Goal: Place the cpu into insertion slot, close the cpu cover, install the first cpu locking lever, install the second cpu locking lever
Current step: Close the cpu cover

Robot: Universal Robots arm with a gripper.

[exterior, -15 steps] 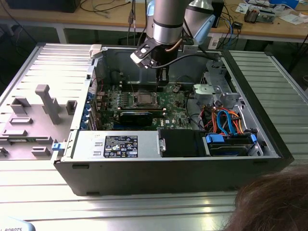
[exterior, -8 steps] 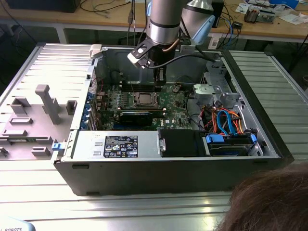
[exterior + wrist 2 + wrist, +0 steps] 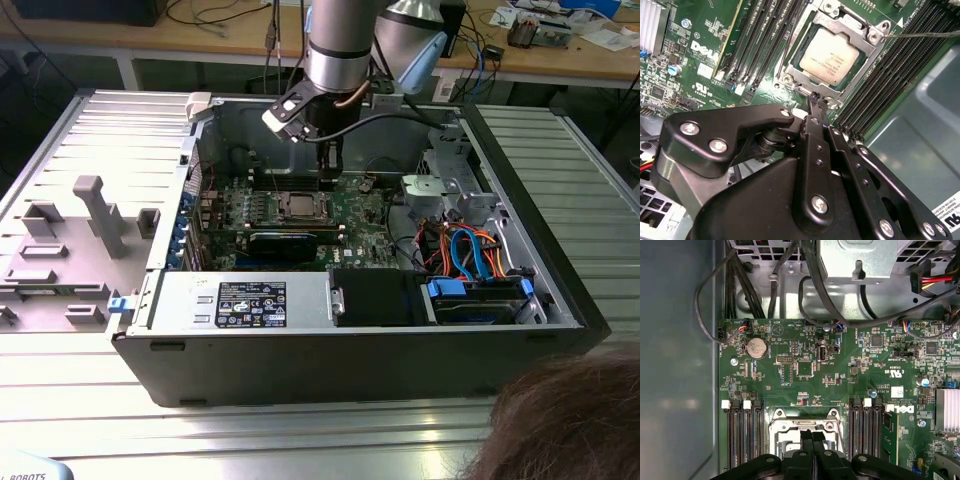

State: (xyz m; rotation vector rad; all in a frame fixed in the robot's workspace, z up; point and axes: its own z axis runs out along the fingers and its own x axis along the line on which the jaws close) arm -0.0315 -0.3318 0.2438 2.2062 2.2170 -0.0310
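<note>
Gripper [image 3: 816, 101], fingertips pinched shut and empty, at near edge of cpu cover [image 3: 845, 22] lying over cpu [image 3: 830, 56]; locking lever [image 3: 925, 34] beyond; best pressed straight, without sideways slip.

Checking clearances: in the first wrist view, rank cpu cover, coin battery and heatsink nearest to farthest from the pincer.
1. cpu cover, beneath the pincer.
2. coin battery, by the motherboard corner.
3. heatsink, past the memory slots.

The cpu [image 3: 830, 56] sits in the insertion slot [image 3: 776, 426], with memory slots [image 3: 765, 40] on either side.
</note>
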